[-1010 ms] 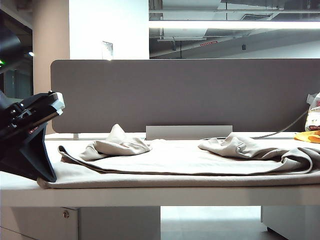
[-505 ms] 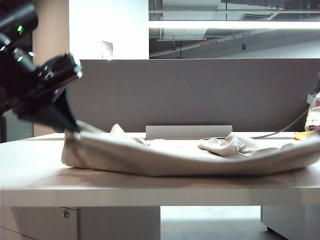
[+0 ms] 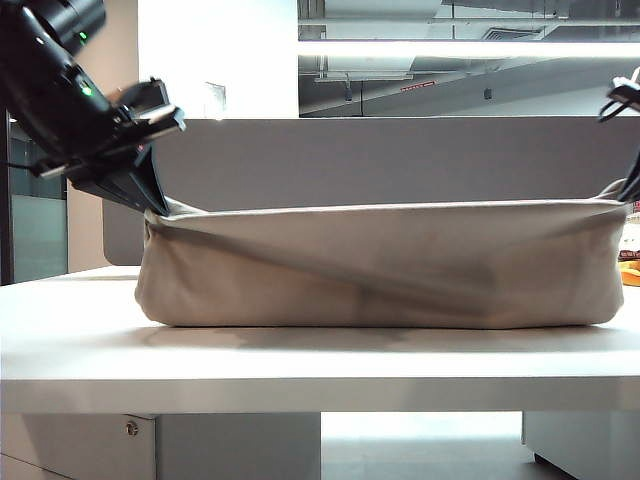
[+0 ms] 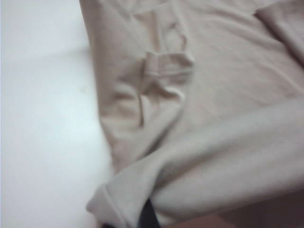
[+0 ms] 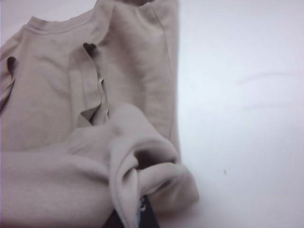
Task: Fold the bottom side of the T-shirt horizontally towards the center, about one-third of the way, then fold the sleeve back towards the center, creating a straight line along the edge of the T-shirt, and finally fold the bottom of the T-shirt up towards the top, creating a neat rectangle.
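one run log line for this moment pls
left gripper: shut on beige cloth T-shirt, raised | right gripper: shut on its other end | near edge taut above white table

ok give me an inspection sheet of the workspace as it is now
surface: white table, bare in front of the cloth
job's things: T-shirt lifted along its near edge, stretched between both tools, lower part on the table
clutter: yellow-orange item at the right edge
grippers: left tool shut on the shirt's left corner; right tool shut on the right corner
cables: black ones at both robot arms
surroundings: grey partition behind the table, ceiling light above
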Action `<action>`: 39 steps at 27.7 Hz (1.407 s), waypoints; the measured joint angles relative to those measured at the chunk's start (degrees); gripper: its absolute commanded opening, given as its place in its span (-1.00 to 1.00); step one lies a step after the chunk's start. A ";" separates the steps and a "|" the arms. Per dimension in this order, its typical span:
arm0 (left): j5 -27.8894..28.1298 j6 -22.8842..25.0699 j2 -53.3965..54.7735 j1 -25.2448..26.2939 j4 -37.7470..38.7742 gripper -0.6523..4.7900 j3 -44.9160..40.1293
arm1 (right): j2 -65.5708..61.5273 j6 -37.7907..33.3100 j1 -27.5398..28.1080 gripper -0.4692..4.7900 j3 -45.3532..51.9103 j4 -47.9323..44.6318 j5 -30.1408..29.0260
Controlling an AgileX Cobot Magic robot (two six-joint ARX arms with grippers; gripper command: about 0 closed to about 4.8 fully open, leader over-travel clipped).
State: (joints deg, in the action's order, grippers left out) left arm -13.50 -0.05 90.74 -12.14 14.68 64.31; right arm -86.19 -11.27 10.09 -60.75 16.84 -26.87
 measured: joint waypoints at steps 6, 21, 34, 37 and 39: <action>0.09 1.75 9.84 0.17 0.76 -0.78 10.45 | -10.62 -0.37 -0.85 -0.83 -10.25 0.13 0.94; 2.21 3.85 28.70 1.57 5.90 -0.78 35.43 | -28.02 -0.74 -1.53 -0.83 -31.02 0.22 2.47; 2.78 4.35 32.15 2.86 0.79 -0.78 36.92 | -33.07 -0.74 -1.73 -0.83 -34.36 -3.04 4.22; 2.89 4.35 32.39 2.86 -0.72 -0.59 36.92 | -33.07 -0.74 -1.73 -0.66 -34.42 -5.20 4.20; 2.69 4.33 32.57 2.89 -0.96 -0.05 36.92 | -33.07 -0.70 -1.75 -0.10 -34.42 -6.23 4.04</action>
State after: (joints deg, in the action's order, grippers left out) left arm -10.81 4.27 123.31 -9.26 13.72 101.23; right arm -119.26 -11.97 8.34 -95.18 10.61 -22.83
